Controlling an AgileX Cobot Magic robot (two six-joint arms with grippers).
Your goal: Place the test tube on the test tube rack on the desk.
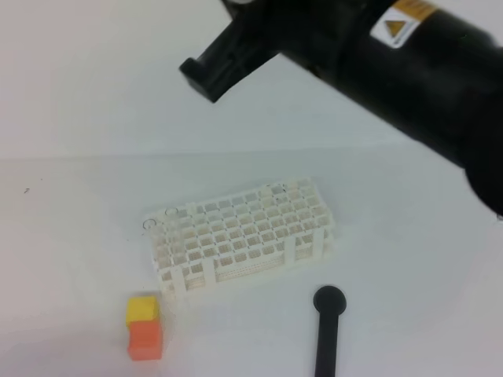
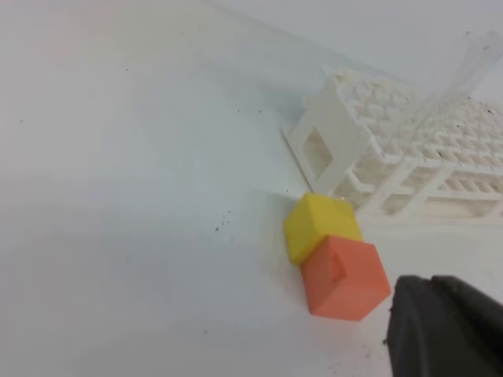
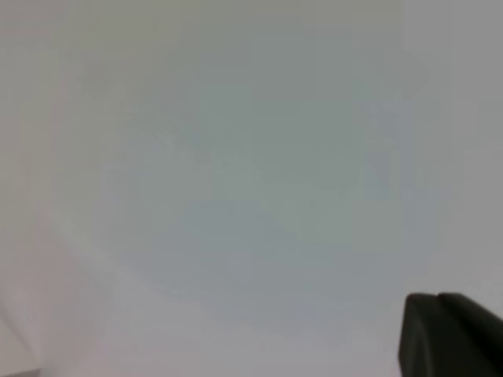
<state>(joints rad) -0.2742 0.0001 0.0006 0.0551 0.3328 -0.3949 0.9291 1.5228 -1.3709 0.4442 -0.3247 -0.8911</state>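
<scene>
Right arm [image 1: 393, 71]: nearest the lens; tool pressed together, contents unseen.
Test tubes [image 2: 464, 75]: leaning in rack [image 1: 244, 232]; keep them upright.

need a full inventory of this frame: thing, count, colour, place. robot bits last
test tube rack: one, white lattice, middle of the desk.
test tubes: two, clear, leaning up out of the rack in the left wrist view; two faint round rims near the rack's left corner in the high view may be them.
blocks: two, one yellow and one orange, touching, on the desk near the rack's front left corner.
black rod: one, round knob on top, in front of the rack, to the right.
desk: one, white, under everything.
right arm: black, warning sticker, raised above the rack; its tool shut.
left tool: dark, only an edge shows, shut.
</scene>
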